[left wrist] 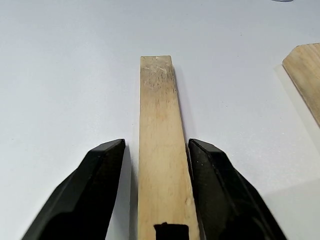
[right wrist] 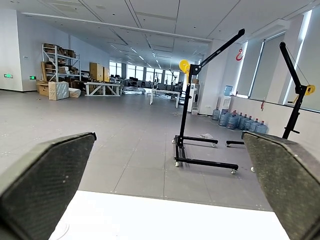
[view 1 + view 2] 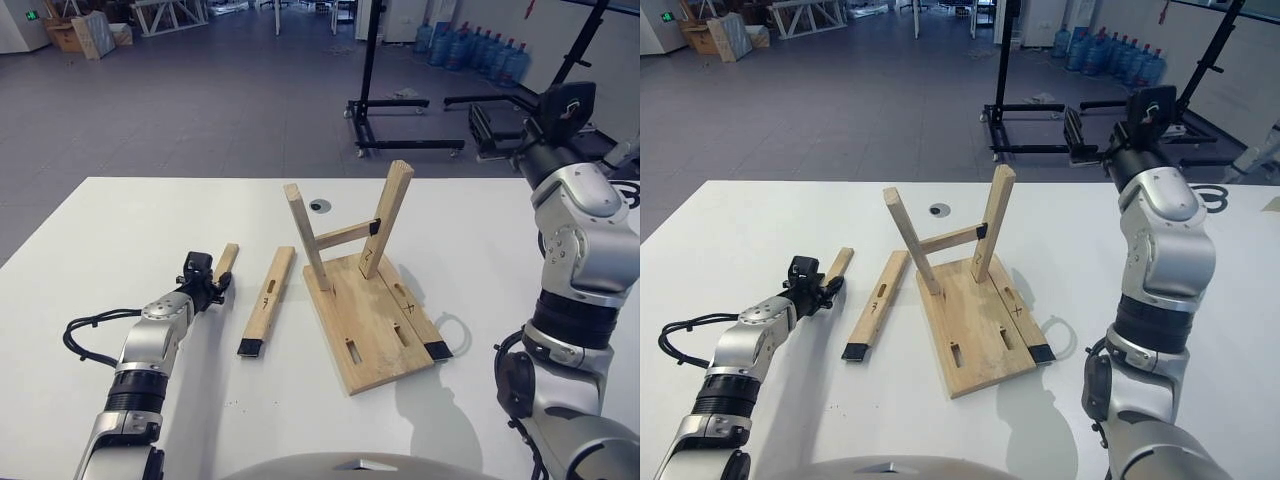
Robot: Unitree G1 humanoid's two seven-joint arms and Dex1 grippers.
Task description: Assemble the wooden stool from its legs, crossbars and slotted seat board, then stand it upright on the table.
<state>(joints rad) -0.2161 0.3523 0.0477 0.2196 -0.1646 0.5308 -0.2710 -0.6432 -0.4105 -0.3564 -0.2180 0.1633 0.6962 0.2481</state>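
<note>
White worktop [image 3: 120, 220] stands in a large hall with a grey floor, black wheeled metal stands [image 3: 400, 110] and blue water bottles [image 3: 480, 45] at 1 o'clock behind it. At its middle lies the pale slotted wooden seat board [image 3: 385, 340], flat, with two light wooden legs [image 3: 305, 235] standing up from its far end, leaning apart and joined by a thin wooden crossbar [image 3: 343, 236]. At 9 o'clock from the board, just beside it, a loose wooden leg with a black near tip [image 3: 268, 300] lies flat. Farther towards 9 o'clock lies a short flat wooden bar [image 1: 160, 150]. The left claw [image 1: 156, 142] sits low at the bar's near end, its black fingers [image 1: 90, 190] spread either side of it. The right claw [image 3: 1148, 108] hangs high at 2 o'clock, spread wide towards the hall, holding nothing.
</note>
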